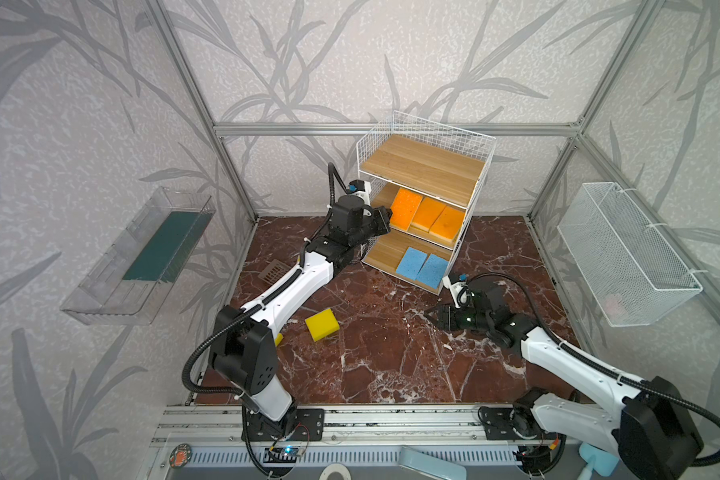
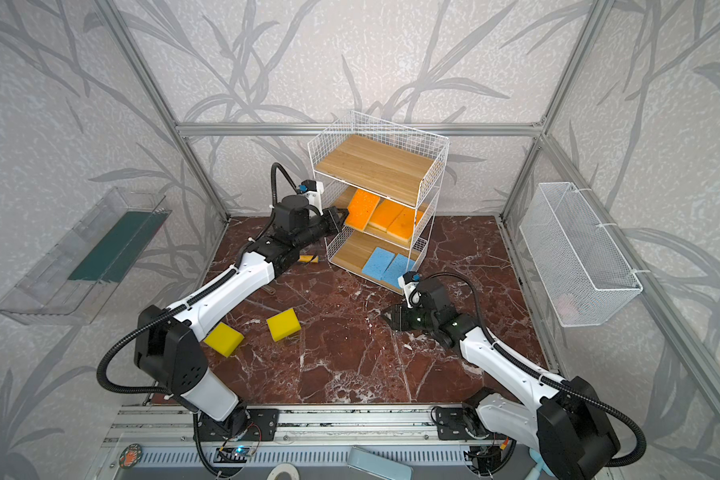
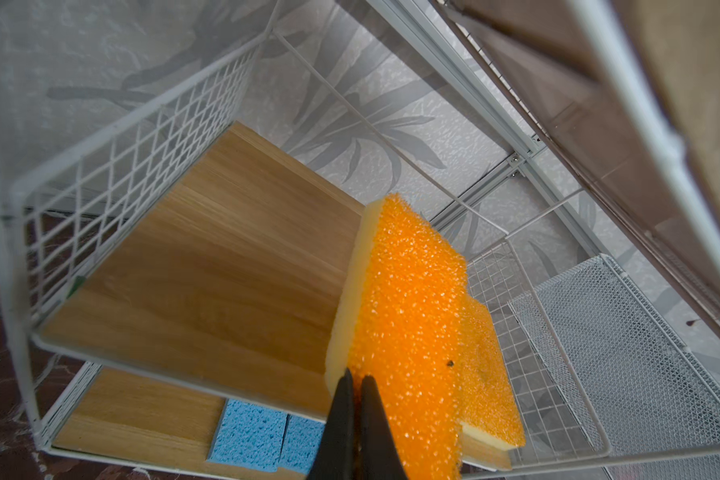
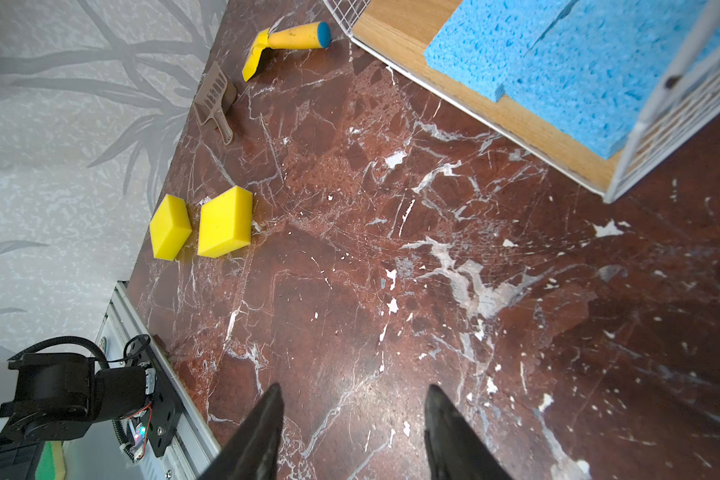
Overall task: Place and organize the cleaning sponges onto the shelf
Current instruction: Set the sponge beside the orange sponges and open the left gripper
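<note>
The shelf (image 1: pixel 425 166) (image 2: pixel 375 164) stands at the back. Three orange sponges lie on its middle board (image 3: pixel 225 257), two blue sponges (image 1: pixel 420 265) (image 4: pixel 495 45) on the bottom board. My left gripper (image 3: pixel 356 376) (image 1: pixel 387 220) is shut, its tips against the near edge of the leftmost orange sponge (image 3: pixel 408 311) (image 2: pixel 362 208), which leans tilted on its neighbour (image 3: pixel 487 365). Two yellow sponges (image 2: pixel 283 325) (image 2: pixel 223 338) (image 4: pixel 225 222) (image 4: pixel 169 228) lie on the floor at front left. My right gripper (image 4: pixel 355 388) (image 1: pixel 431 313) hovers open and empty over the marble.
A yellow scoop (image 4: pixel 285 41) and a brown slotted scoop (image 4: pixel 215 104) lie left of the shelf. A white mesh basket (image 1: pixel 624 253) hangs on the right wall and a clear tray (image 1: pixel 142 253) on the left wall.
</note>
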Robot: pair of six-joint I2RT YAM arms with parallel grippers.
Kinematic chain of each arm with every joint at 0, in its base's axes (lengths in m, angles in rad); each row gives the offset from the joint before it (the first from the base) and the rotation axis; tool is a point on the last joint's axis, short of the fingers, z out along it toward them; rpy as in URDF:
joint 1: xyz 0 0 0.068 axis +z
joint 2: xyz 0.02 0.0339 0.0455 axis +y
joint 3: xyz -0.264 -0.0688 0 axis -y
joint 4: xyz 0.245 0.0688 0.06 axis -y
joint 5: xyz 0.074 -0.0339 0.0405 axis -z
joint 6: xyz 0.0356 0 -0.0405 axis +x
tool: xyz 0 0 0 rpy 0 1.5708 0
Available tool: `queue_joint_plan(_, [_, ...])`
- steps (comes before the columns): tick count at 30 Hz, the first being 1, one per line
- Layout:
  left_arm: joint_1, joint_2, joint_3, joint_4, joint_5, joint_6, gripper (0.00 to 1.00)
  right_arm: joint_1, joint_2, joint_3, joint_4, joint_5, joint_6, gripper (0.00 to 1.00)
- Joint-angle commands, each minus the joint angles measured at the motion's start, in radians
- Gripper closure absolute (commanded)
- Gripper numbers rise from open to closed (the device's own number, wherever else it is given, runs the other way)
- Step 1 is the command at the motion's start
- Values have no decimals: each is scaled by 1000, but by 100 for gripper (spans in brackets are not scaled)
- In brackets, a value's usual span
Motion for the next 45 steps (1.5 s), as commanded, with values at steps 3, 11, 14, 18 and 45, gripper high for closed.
queue_joint_plan(3, [16,13,63,1,-60,11,100,-3,-13,-8,21,-6,9,46])
queue_joint_plan(11, [24,101,160,-49,-3,27,100,-4,-2,-8,26,-11,10,46])
queue_joint_plan(14, [24,122,172,-60,-2,30,100,-4,0,-8,27,-10,10,46])
queue_joint_plan(18, [23,128,161,-54,-27,42,100,-4,4,-8,27,-10,9,46])
queue_joint_plan(45, [24,196,223,-115,5,69,61,-4,25,-1,28,-22,7,46])
